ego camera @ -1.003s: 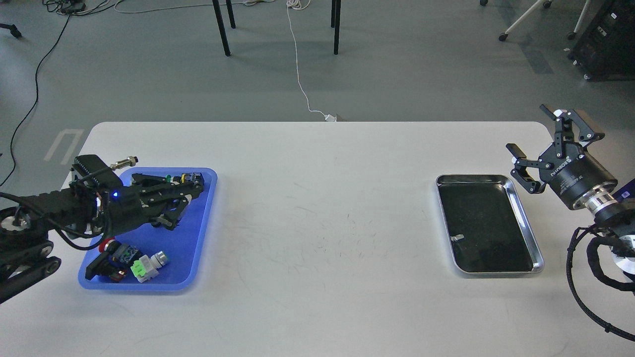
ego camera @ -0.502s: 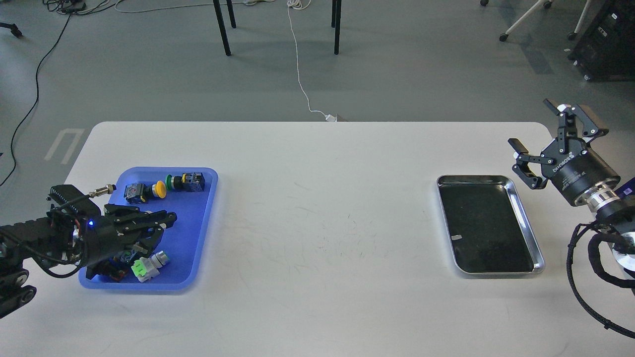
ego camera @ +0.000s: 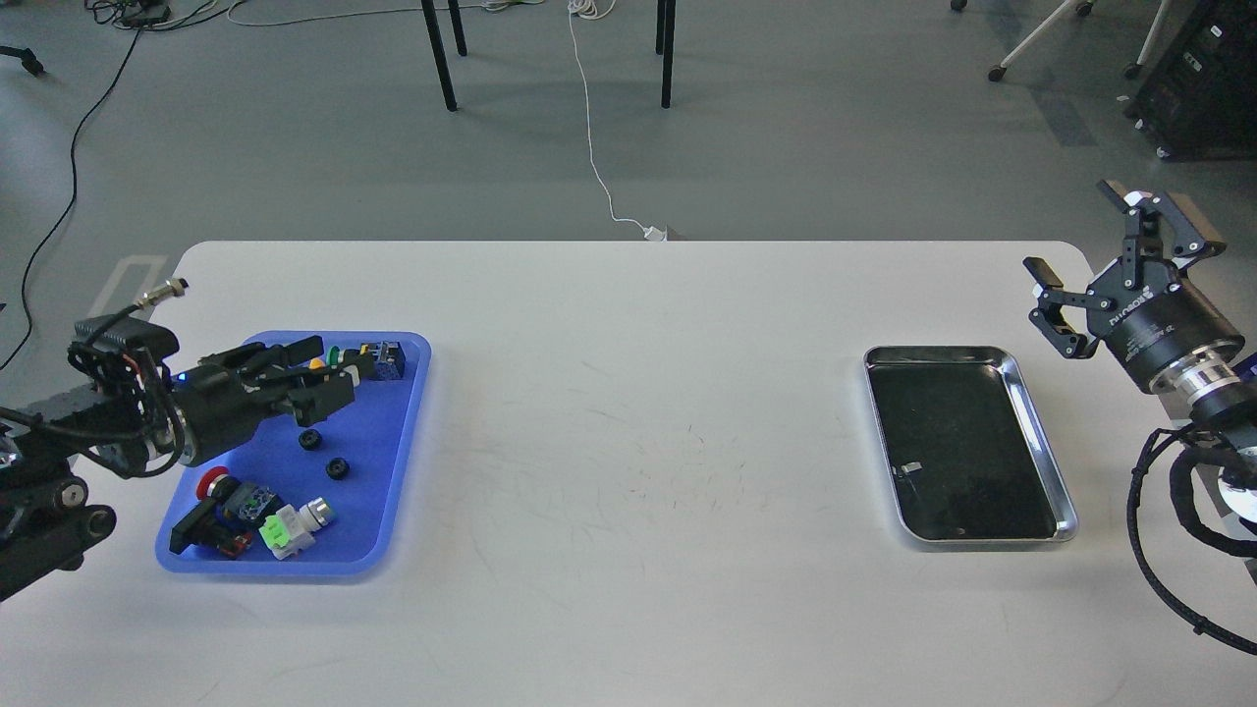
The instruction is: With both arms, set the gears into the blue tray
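Two small black gears point(ego camera: 310, 439) point(ego camera: 337, 468) lie loose on the floor of the blue tray point(ego camera: 410, 432) at the table's left. My left gripper point(ego camera: 316, 373) hovers over the far half of that tray, just beyond the gears, with its fingers apart and nothing between them. My right gripper point(ego camera: 1067, 226) is raised off the table's far right corner, open and empty, well clear of everything.
Colourful push-button switches fill the blue tray's near corner point(ego camera: 255, 516) and far edge point(ego camera: 378, 360). A shiny silver tray point(ego camera: 1041, 432) with a dark inside sits at the right. The white table point(ego camera: 638, 442) lies between the trays.
My left gripper has risen slightly and opened its fingers, and two gears now show on the tray floor. The right gripper drifted slightly right and up.
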Tool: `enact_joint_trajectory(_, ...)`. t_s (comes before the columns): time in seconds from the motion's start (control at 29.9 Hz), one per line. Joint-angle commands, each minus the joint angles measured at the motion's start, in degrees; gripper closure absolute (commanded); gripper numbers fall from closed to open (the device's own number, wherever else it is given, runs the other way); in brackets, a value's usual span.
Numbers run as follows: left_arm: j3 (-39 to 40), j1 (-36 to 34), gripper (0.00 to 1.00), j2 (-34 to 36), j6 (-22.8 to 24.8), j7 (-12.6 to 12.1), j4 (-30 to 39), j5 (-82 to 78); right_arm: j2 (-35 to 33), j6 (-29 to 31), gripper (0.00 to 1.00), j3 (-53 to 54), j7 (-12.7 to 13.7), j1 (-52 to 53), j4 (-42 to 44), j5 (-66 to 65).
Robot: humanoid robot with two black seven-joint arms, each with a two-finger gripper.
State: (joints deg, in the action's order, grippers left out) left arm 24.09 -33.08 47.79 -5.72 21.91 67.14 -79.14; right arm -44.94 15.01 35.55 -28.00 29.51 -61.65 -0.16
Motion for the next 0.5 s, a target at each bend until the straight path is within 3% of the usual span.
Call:
enact_joint_trajectory(0.0,3.15,-4.43,0.06,-3.31,0.63,-0.47,0.01,23.79,1.52,-5.5,0.01,3.2,0.0,0.45,0.83,-0.02)
enact_joint_trajectory(0.17,3.5,-9.8,0.02,-9.28,1.5,-0.3,-2.62,46.41,3.02,-6.57,0.01,6.81,0.0,0.98,1.71,-0.02)
enact_joint_trajectory(0.33,10.78,-10.6,0.02,-18.16,1.77,-0.47,-7.71,61.8,8.8,-7.36,0.01,8.3,0.0,2.21,1.97,0.5)
enact_joint_trajectory(0.47,15.8,-10.6,0.02,-23.09,8.16,-1.08,-14.74,68.58,14.87,-7.72,0.01,11.73,0.31,2.65,6.0,4.44)
